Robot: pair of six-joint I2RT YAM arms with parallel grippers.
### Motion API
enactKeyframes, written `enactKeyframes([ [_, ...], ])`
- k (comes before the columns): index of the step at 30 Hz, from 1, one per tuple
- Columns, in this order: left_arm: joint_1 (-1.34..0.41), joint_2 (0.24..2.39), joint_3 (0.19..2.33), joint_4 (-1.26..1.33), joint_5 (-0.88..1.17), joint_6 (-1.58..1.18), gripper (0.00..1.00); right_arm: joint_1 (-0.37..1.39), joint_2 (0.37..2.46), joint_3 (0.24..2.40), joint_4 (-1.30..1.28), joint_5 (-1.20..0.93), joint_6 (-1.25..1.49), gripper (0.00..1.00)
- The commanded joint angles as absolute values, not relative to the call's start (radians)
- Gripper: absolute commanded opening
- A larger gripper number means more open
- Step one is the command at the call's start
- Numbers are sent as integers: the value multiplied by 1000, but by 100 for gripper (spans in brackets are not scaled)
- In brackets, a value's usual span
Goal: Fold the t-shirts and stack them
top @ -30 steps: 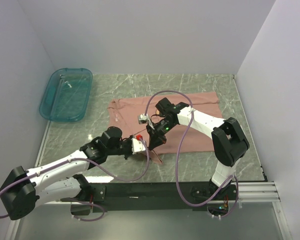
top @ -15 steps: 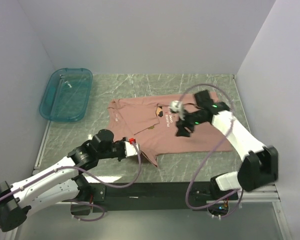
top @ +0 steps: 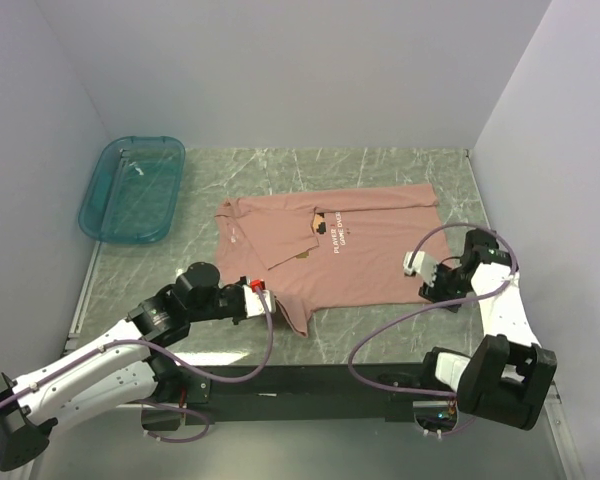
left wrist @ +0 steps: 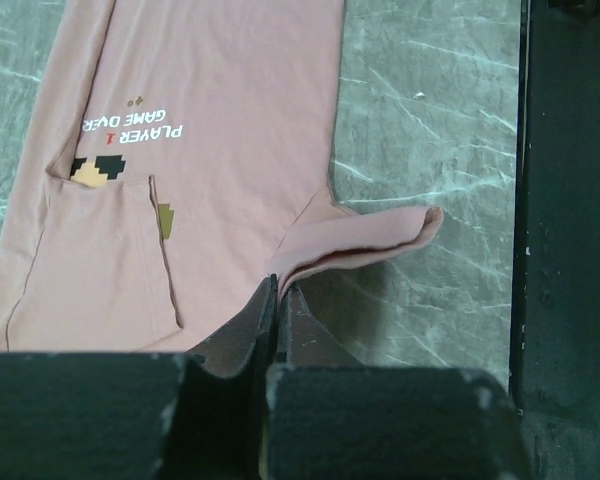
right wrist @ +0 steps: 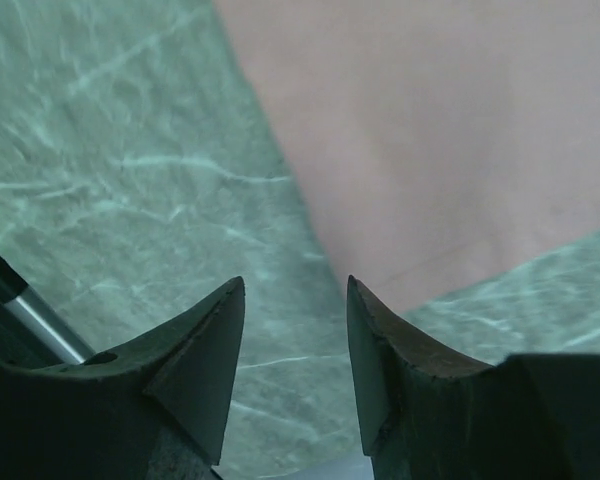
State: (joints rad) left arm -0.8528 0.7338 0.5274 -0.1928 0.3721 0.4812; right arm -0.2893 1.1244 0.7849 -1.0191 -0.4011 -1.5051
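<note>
At the near sleeve (left wrist: 380, 235), your left gripper (left wrist: 278, 295) is clamped on the t-shirt (top: 370, 260); your right gripper (right wrist: 293, 288) gapes empty. Expect limp, light cotton: pinch hems or corners.

The t-shirt (top: 370, 265) is lying as soft, matt, dusty-pink knit cloth, folding limply where its edge is doubling over. The bench (top: 280, 165) is showing a smooth, stone-like grey-green face with white veins and is catching a faint sheen. At ten o'clock the tray (top: 130, 205) is glinting as glossy, translucent teal plastic. The left hand (left wrist: 278, 305) and right hand (right wrist: 295, 300) are showing dark, matt, slightly grainy fingers, seemingly plastic. The arm shells (top: 100, 365) are gleaming as smooth white plastic, and the cables (top: 380, 329) are trailing in smooth purple sheathing
</note>
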Motion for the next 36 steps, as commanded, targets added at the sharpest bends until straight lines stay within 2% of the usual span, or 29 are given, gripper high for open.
enactKeyframes([
  [1, -859, 712, 520, -163, 397, 471, 1, -307, 1135, 726, -932, -284, -1591, 52],
  [7, -859, 695, 512, -163, 402, 476, 1, -324, 1207, 703, -799, -218, -1554, 45],
  [15, -859, 664, 497, -150, 374, 488, 1, -334, 1227, 733, -744, -161, -1508, 48],
  [20, -859, 643, 482, -135, 370, 492, 1, -292, 1262, 779, -802, -49, -1483, 56],
  [36, -859, 721, 462, -91, 247, 454, 1, -190, 1282, 655, -632, 67, -1497, 52],
])
